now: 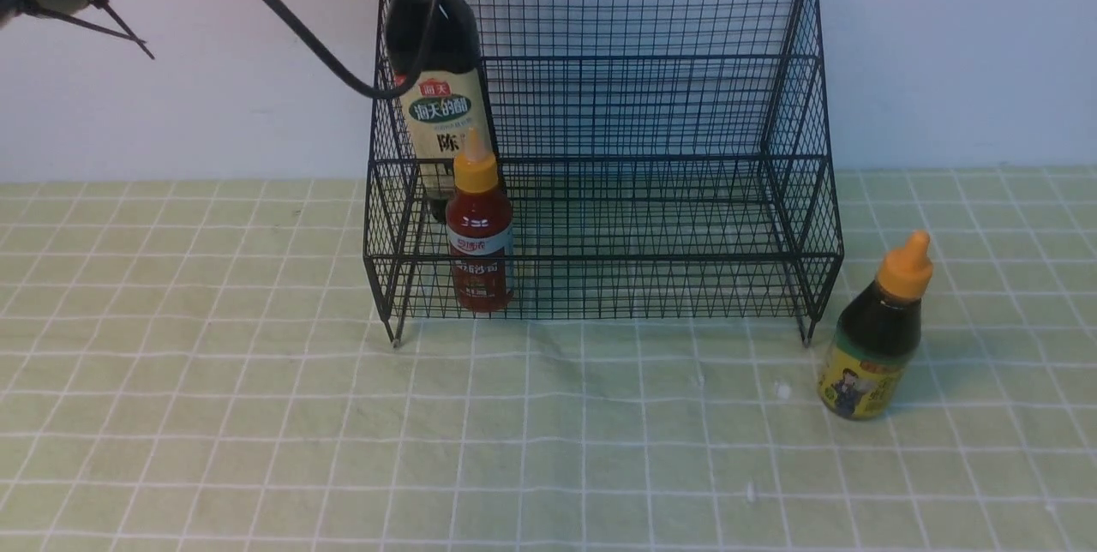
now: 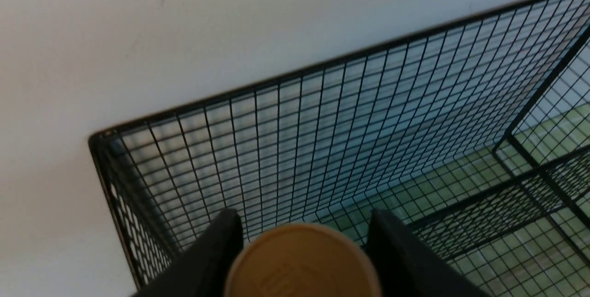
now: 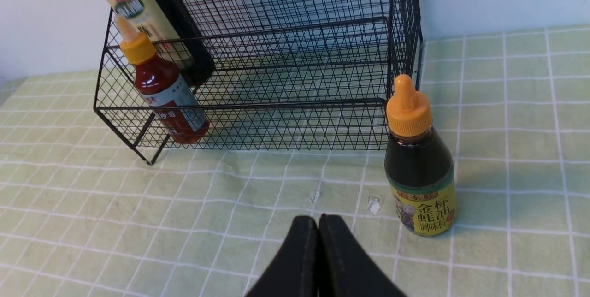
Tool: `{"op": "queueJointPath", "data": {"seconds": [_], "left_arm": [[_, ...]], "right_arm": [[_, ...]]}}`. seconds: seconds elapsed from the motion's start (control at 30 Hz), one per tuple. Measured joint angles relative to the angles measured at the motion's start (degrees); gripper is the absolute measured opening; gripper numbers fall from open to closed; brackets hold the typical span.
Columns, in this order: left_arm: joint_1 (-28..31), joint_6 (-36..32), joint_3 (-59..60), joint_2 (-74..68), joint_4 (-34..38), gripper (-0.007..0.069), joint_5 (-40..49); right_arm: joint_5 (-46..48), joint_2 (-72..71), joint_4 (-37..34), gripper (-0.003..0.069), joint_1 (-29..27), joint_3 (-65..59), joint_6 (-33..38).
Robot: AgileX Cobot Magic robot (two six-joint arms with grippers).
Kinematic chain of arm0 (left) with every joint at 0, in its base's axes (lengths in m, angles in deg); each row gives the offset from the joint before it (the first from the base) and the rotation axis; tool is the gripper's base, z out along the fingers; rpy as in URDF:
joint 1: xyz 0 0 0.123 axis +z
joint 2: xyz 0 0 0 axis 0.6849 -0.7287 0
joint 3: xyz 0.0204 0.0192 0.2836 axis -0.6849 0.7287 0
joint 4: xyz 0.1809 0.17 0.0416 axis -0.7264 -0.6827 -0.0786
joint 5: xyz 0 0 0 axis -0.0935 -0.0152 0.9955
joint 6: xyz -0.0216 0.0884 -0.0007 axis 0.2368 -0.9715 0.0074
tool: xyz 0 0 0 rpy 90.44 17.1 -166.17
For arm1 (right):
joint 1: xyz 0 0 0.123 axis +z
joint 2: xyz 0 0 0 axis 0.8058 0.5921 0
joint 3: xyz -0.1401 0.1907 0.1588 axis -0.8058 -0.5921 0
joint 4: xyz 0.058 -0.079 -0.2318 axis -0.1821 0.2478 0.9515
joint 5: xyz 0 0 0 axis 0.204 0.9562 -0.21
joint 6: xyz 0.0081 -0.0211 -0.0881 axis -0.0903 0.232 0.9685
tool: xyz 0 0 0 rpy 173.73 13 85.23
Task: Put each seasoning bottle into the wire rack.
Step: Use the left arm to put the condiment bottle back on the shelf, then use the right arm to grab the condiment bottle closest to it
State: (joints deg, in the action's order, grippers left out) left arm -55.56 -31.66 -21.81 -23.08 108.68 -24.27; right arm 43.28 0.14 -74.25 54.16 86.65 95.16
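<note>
While the left gripper (image 2: 300, 222) hangs over the far left corner of the rack (image 1: 643, 21), we see its two black fingers (image 2: 214, 255) pressed against either side of the gold cap (image 2: 302, 264) of the tall bottle (image 1: 439, 111), so it is clamped on that bottle. The tall bottle is inside the rack at the left end of the far, upper tier, leaning slightly. We cannot tell whether its base rests on the wire or hangs just above it. Just in front of it, the red bottle (image 1: 480, 235) stands upright at the left end of the near, lower tier, and from the front its orange nozzle overlaps the tall bottle's cream label. The small dark bottle (image 1: 878, 338) with the yellow label stands upright on the green checked tablecloth (image 1: 214, 406), outside the rack and just beside its near right corner. The right gripper (image 3: 318, 228) hovers over the cloth near that bottle without touching it, its fingers pressed together with nothing between them. We see the rack's tall back close to the white wall (image 1: 943, 46).
</note>
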Motion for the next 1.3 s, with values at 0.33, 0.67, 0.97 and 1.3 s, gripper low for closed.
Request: {"op": "queueJointPath", "data": {"seconds": [0.33, 0.67, 0.97, 1.3], "left_arm": [[0.0, -0.4, -0.1, -1.4, -0.2, 0.0311, 1.2], [0.0, -0.4, -0.3, 1.2, 0.2, 0.0393, 0.7], [0.0, -0.2, -0.6, 10.8, -2.2, 0.0384, 7.6], [0.0, 4.9, -0.7, 23.5, -7.9, 0.0010, 23.7]], "right_arm": [[0.0, 0.0, 0.0, -0.0013, 0.0, 0.0, 0.2], [4.4, 5.6, 5.7, -0.0013, 0.0, 7.1, -3.3], [21.6, 26.7, 11.7, -0.0013, 0.0, 26.2, -5.2], [21.7, 46.8, 11.1, 0.0163, 0.0, 38.6, -5.4]]}}
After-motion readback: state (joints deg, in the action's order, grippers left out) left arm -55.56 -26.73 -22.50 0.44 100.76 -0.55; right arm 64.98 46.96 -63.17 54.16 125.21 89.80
